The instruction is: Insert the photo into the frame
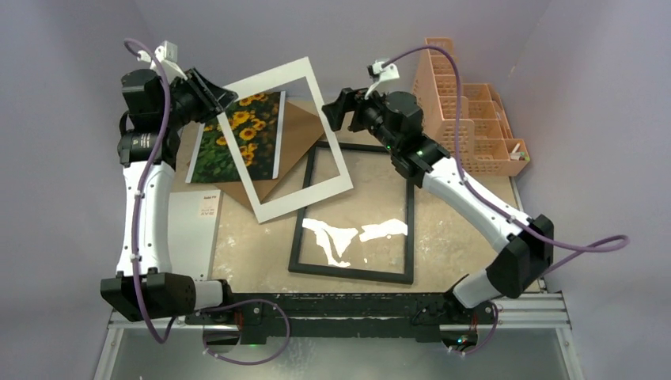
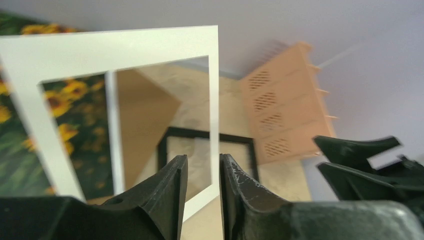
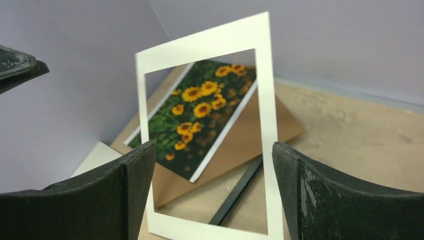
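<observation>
The photo [image 1: 255, 131] is a rectangular print of yellow sunflowers on dark green leaves, with a thin white border. It lies face up on a brown board [image 1: 297, 131] at my far left, turned a little so that its long sides lean toward the right. The frame [image 1: 352, 274] is a thin black rectangle with a glossy glass pane that shows bright white reflections. It lies flat on the table [image 1: 253, 245] in front of me, near the middle. The photo is near the frame but outside it, not touching.
</observation>
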Action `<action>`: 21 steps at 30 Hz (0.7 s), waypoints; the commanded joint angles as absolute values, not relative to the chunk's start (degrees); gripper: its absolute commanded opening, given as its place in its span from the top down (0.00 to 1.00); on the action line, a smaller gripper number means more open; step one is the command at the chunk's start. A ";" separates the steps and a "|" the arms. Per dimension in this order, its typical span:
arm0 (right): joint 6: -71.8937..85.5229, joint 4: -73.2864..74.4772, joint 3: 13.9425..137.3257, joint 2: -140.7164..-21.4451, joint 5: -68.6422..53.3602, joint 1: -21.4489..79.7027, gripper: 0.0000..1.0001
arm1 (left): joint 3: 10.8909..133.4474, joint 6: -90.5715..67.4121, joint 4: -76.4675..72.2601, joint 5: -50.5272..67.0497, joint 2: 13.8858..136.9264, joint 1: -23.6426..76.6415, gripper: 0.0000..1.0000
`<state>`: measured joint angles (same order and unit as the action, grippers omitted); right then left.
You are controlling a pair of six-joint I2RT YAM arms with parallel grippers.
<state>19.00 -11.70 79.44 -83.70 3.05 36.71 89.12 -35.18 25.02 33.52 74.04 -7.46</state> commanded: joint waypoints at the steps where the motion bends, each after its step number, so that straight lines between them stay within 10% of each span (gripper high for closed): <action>1: 19.33 -2.67 85.81 -89.24 7.19 36.77 0.12 | 84.64 -30.02 34.21 15.86 76.35 -7.29 0.63; 8: 25.79 12.36 92.70 -101.03 8.59 36.74 0.15 | 70.46 -29.89 35.87 8.25 82.04 -7.47 0.42; 21: 26.67 22.02 101.66 -118.89 12.16 36.75 0.20 | 60.56 -28.66 29.53 11.63 91.91 -7.47 0.41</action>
<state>26.04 18.06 96.12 -116.49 8.56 36.71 60.93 -30.35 33.82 10.09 89.95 -7.46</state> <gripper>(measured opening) 0.807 0.590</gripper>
